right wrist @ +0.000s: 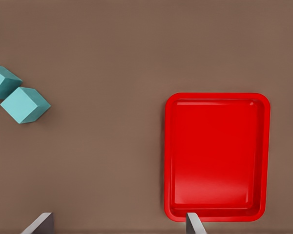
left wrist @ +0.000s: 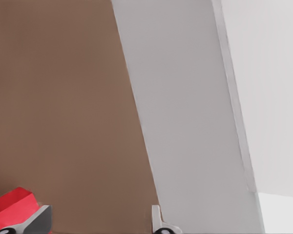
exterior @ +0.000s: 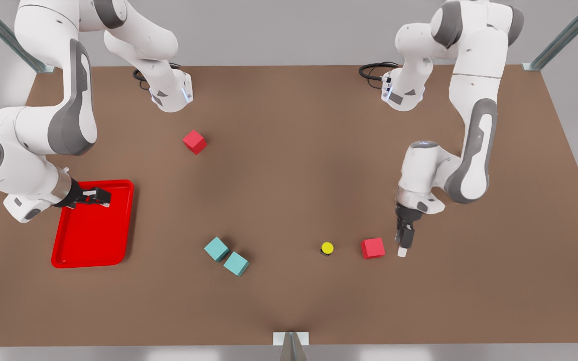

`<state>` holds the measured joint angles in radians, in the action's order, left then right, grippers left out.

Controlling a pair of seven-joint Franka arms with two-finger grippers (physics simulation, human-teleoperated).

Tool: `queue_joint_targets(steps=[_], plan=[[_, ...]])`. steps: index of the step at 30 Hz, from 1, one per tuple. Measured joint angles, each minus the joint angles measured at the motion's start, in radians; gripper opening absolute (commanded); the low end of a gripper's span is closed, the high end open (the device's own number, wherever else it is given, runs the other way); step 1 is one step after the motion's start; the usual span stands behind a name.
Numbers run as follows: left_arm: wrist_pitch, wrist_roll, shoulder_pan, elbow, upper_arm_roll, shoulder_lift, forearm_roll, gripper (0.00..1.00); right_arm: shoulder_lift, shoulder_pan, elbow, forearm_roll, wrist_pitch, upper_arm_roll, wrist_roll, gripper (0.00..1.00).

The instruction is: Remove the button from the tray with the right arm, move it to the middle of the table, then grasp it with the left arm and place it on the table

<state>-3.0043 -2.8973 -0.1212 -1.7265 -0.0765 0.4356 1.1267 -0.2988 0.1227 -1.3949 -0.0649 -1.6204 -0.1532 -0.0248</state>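
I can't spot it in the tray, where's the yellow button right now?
The yellow button stands on the brown table, near its front edge in the front view, between the red cube and two teal cubes.

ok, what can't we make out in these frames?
- button: too small in the front view for body detail.
- red cube: left wrist view, cut off by the edge and the left gripper.
- tray: front view, far rim partly behind the right gripper.
- teal cube: right wrist view, clipped by the edge.

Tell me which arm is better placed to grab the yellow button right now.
Left. The left gripper hangs open, low beside the red cube that sits next to the button on the table. The right gripper is open over the tray, far off.
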Motion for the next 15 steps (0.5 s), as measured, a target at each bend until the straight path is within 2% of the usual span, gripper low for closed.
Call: queue_joint_targets(steps=[1,2,4,6,8,10,13,15], plan=[[0.171,0.000,-0.003,0.181,-0.030,-0.001,-0.278,1.00,0.000,0.000,0.000,0.000,0.000,0.000,0.000,1.00],[0.317,0.000,0.000,0.227,0.001,-0.053,-0.487,1.00,0.000,0.000,0.000,0.000,0.000,0.000,0.000,1.00],[0.534,0.000,0.034,0.215,0.094,-0.090,-0.822,1.00,0.000,0.000,0.000,0.000,0.000,0.000,0.000,1.00],[0.699,0.000,0.046,0.230,0.080,-0.102,-1.033,1.00,0.000,0.000,0.000,0.000,0.000,0.000,0.000,1.00],[0.867,0.000,0.031,0.339,0.022,-0.092,-1.091,1.00,0.000,0.000,0.000,0.000,0.000,0.000,0.000,1.00],[1.008,0.000,0.031,0.370,0.005,-0.118,-1.085,1.00,0.000,-0.001,0.000,-0.001,0.002,0.000,0.000,1.00],[1.149,0.000,0.028,0.278,0.007,-0.230,-1.066,1.00,0.001,-0.002,-0.001,-0.004,0.008,0.000,0.000,1.00],[1.209,0.000,0.029,0.238,0.017,-0.257,-1.058,1.00,0.001,-0.001,-0.002,-0.006,0.013,0.000,-0.001,1.00]])
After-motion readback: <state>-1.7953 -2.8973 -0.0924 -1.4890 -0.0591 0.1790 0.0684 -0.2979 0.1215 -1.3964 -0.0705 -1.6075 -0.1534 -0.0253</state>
